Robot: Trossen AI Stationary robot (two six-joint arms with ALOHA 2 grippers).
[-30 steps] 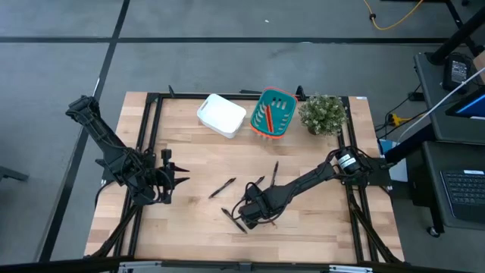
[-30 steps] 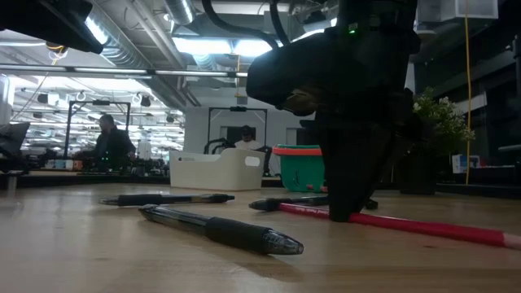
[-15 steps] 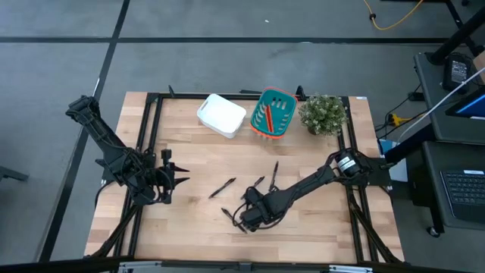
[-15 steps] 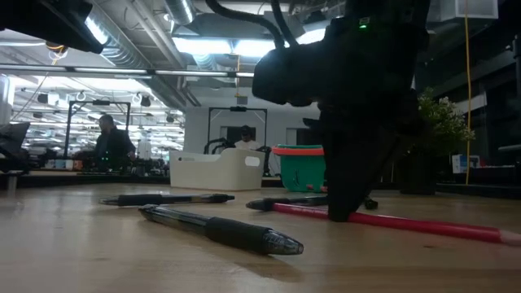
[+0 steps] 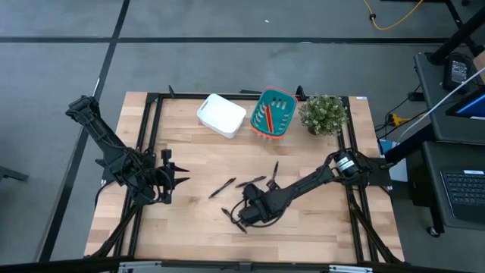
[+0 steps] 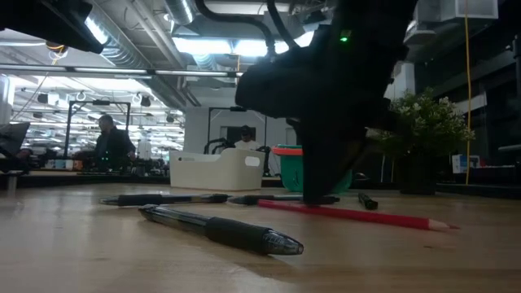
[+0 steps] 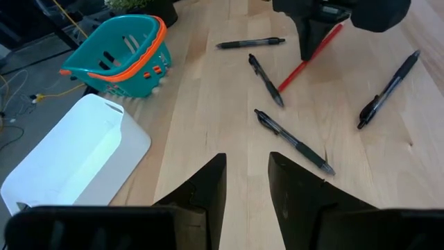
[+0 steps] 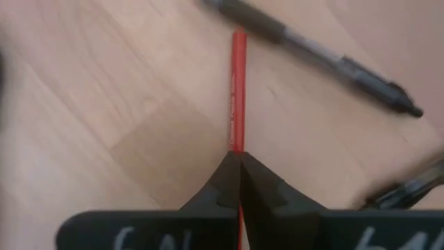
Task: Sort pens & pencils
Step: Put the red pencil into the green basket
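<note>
A red pencil (image 8: 238, 90) lies among black pens on the table's near middle, and my right gripper (image 5: 248, 215) is shut on it. It also shows in the low view as red pencil (image 6: 366, 216), with its sharpened tip toward the right. Black pens lie flat on the wood around it: pen (image 5: 222, 187), pen (image 5: 252, 182), pen (image 5: 274, 172) and pen (image 6: 220, 230). More red and orange pencils (image 5: 267, 117) stand in the teal basket (image 5: 282, 102). My left gripper (image 7: 246, 186) waits open near the table's left side. My right gripper pinches the red pencil's shaft (image 8: 238, 142) between its two fingertips (image 8: 223, 182), nearer the blunt end than the sharpened tip. The fingers come from above, pointing down. The pencil stays low and nearly level at the tabletop; whether it is lifted clear, I cannot tell.
A white bin (image 5: 221, 115) sits at the far edge left of the teal basket, and a potted plant (image 5: 323, 114) stands to the basket's right. Bare wood lies between my two arms and along the near edge.
My right gripper has shifted a little toward the table's left with the red pencil in its fingers. The pencil has swung and slid along, so its sharpened tip now shows in the low view where it ran out of the picture before.
</note>
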